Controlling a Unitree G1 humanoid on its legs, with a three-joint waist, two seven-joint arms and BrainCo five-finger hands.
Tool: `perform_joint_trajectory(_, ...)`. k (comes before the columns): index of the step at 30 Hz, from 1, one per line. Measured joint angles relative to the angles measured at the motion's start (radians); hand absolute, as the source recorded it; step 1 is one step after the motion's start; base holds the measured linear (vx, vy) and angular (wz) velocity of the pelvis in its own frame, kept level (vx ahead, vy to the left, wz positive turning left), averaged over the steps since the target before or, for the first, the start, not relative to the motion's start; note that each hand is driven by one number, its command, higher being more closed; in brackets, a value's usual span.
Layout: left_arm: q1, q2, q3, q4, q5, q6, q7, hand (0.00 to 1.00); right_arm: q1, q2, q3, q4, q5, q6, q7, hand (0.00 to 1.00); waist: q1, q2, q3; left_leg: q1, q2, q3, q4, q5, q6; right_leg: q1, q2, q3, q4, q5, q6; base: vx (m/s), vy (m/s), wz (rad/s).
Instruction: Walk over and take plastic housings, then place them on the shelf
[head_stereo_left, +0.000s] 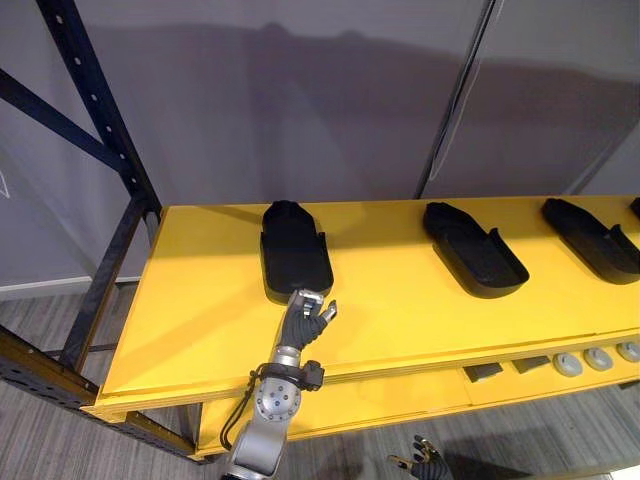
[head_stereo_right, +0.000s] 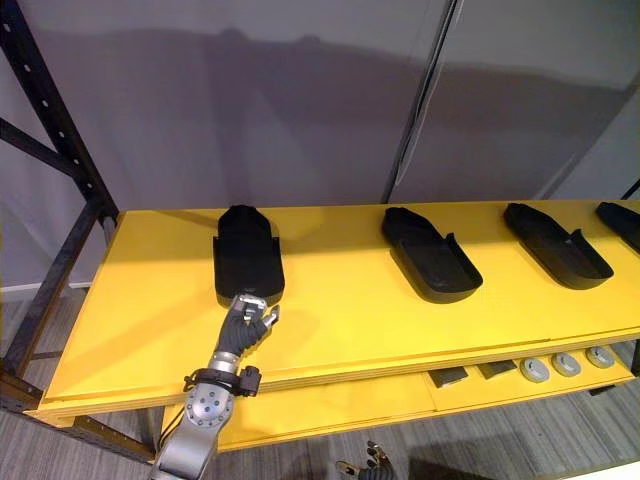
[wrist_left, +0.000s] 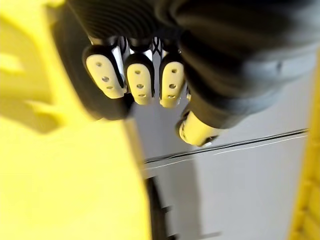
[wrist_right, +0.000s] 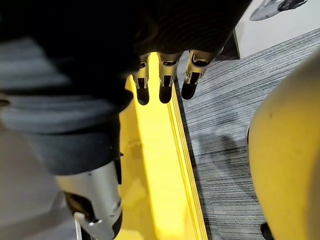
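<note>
Broadly, a yellow shelf (head_stereo_left: 400, 320) on a dark rack (head_stereo_left: 100, 290) stands before a grey wall (head_stereo_left: 300, 100), small grey parts (head_stereo_left: 583, 362) on its lower level, black housings (head_stereo_left: 472, 248) in a row on top, the left hand (head_stereo_left: 305, 318) loosely bent and empty at the leftmost housing (head_stereo_left: 295, 250), the right hand (head_stereo_left: 428, 462) slack, empty, below

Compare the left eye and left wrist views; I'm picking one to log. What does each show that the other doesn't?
Left eye view, not the wrist view: more housings further right on the shelf, small grey parts on the lower level, the right hand hanging low. Left wrist view, not the eye view: the pale finger pads from close. Both: the left hand, open, at the near end of the leftmost housing on the yellow shelf.
</note>
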Motion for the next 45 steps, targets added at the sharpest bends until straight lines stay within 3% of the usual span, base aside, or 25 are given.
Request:
perform_joint_trajectory(4, -0.037, -0.012, 0.038, 0.109, 0.016, 0.026, 0.004, 1.0, 0.006, 0.0, -0.001, -0.006, 0.0, 0.0, -0.001, 0.0, -0.002, 0.004, -0.008, -0.002, 0.001, 0.007, -0.001, 0.0, 0.0, -0.007, -0.001, -0.001, 0.003, 0.0, 0.0, 0.01, 0.01, -0.02)
perform_joint_trajectory(10, -0.11, -0.005, 0.078, 0.21, 0.05, 0.029, 0.015, 1.0, 0.013, 0.0, -0.001, -0.004, 0.0, 0.0, -0.001, 0.0, -0.01, 0.008, -0.034, 0.02, -0.008, 0.024, -0.059, 0.031, -0.002, -0.019, -0.007, -0.001, 0.004, 0.0, 0.0, 0.0, 0.005, -0.05)
perform_joint_trajectory(16, -0.193, -0.004, 0.118, 0.309, 0.084, 0.046, 0.042, 1.0, -0.022, -0.009, -0.003, 0.054, 0.0, 0.0, -0.001, 0.0, -0.019, 0.01, -0.042, 0.081, -0.026, 0.026, -0.226, 0.144, -0.01, -0.036, -0.007, -0.009, -0.004, 0.014, -0.001, -0.06, -0.02, 0.03)
perform_joint_trajectory(22, -0.229, 0.0, 0.144, 0.355, 0.118, 0.051, 0.053, 1.0, -0.031, -0.009, -0.003, 0.06, 0.0, 0.0, -0.001, 0.0, -0.038, 0.008, -0.041, 0.114, -0.042, 0.032, -0.311, 0.193, -0.002, -0.035, -0.011, -0.008, -0.044, 0.04, 0.004, -0.07, 0.03, -0.01)
perform_joint_trajectory(45, -0.299, 0.032, 0.272, 0.4, 0.139, 0.064, 0.097, 1.0, -0.064, -0.01, -0.005, 0.105, -0.001, 0.0, 0.001, 0.0, -0.051, -0.007, -0.026, 0.15, -0.053, 0.038, -0.342, 0.191, -0.001, 0.005, -0.022, -0.004, -0.093, 0.049, 0.006, 0.0, 0.018, -0.01)
